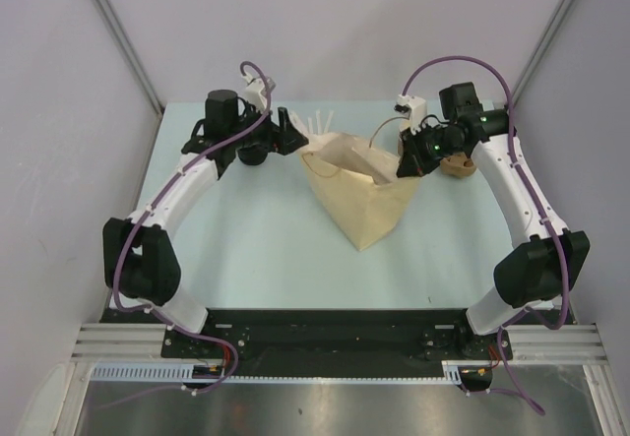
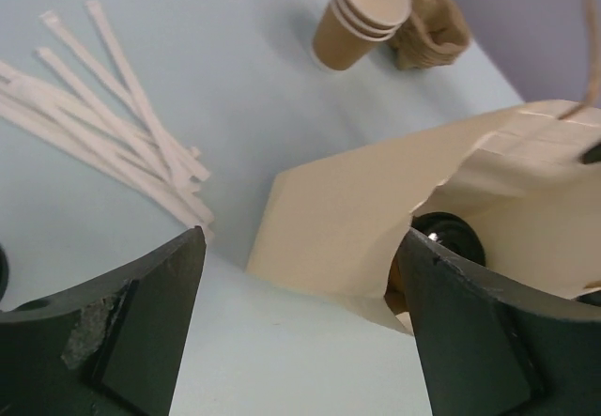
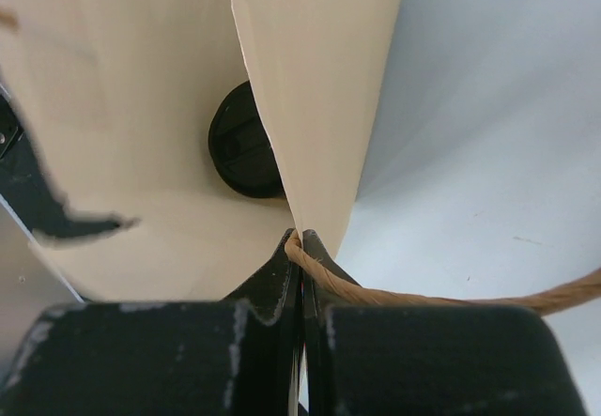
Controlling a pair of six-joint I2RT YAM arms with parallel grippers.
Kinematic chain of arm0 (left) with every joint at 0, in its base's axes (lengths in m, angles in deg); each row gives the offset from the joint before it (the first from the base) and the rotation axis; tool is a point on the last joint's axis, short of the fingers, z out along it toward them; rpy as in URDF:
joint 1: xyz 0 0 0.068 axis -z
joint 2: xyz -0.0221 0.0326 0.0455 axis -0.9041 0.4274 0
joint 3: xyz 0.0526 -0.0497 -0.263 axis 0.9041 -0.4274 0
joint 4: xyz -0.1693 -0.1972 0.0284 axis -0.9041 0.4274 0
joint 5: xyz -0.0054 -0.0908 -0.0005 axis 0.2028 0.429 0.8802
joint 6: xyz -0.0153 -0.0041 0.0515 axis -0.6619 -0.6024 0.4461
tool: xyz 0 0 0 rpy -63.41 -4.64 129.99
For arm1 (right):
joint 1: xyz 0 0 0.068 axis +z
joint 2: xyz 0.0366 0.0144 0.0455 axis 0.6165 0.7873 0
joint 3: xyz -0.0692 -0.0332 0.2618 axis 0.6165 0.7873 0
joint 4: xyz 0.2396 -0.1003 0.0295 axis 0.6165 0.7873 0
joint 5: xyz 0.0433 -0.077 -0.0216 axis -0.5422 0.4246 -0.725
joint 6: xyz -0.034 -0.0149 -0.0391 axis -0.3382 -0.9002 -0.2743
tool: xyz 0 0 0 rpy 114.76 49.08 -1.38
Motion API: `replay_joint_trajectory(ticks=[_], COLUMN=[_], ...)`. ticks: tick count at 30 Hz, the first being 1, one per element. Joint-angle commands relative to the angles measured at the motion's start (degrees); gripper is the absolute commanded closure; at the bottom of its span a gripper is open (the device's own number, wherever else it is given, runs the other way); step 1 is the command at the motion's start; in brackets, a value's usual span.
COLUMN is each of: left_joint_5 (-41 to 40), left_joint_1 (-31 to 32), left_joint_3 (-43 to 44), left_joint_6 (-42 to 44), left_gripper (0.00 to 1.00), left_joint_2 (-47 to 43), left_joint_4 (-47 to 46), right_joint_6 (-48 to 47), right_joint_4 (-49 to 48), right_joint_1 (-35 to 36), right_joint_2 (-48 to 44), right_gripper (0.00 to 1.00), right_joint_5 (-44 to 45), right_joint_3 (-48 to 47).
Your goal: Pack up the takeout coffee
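Left gripper hangs over the far left part of the pale blue table, its two dark fingers spread wide with nothing between them. It sits just left of the mouth of a tan paper bag in the middle of the table.

Right gripper is on the opposite side of the bag. Its fingers are pressed fully together, pinching the top edge of the bag wall along with the root of a twisted paper handle, which trails off to the right in the wrist view.

The takeout coffee is inside the bag. Only its round black lid shows clearly, low against the inner wall (in the left wrist view it peeks out past the torn-looking edge of the bag's opening, with a sliver of tan cup beneath). Whether the cup stands upright or leans cannot be told.

Beyond the bag, at the far edge of the table, lies a loose fan of white wrapped straws. Further to the right stands a short stack of lidless tan cups, and to the right of it is a brown cardboard pile.
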Motion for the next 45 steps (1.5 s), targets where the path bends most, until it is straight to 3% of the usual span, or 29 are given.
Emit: replay_joint_trajectory(ticks=[1,6,9,10,17,22,31,45], left_joint_5=[10.87,10.19,1.24,-5.40,-22.75,-26.55,-31.03,-29.47], left_joint_1=[-0.09,0.00,-0.26,-0.26,1.40,2.98,5.71,7.21], left_joint_3=[-0.78,0.17,3.50,4.56,11.15,13.98,14.24,20.92], left_joint_6=[-1.84,-4.30,-6.24,-6.42,-7.29,-9.23,-9.32,-9.49], left_gripper=[0.12,0.11,0.14,0.19,0.24,0.34,0.42,0.52], left_joint_2=[-5.78,-10.18,-10.01,-9.74,-0.88,7.55,15.83,28.84], left_joint_4=[-3.61,-3.61,-0.55,0.34,4.46,5.45,2.63,2.02], right_joint_6=[1.36,2.15,2.77,2.94,2.77,2.60,2.86,4.00], right_joint_4=[1.88,1.44,1.17,1.00,2.66,3.72,6.44,7.68], right_joint_1=[-0.63,-0.54,-0.54,-0.54,-0.71,-1.42,-3.00,-4.67], right_joint_2=[-0.61,-0.52,-0.43,-0.60,-1.13,-1.57,-3.68,-4.56], right_gripper=[1.00,1.00,1.00,1.00,1.00,1.00,1.00,1.00], right_joint_5=[2.36,2.54,3.06,3.15,3.77,4.56,5.44,5.70], right_joint_3=[-1.79,-1.53,-1.61,-1.70,-2.05,-2.32,-1.79,-1.44])
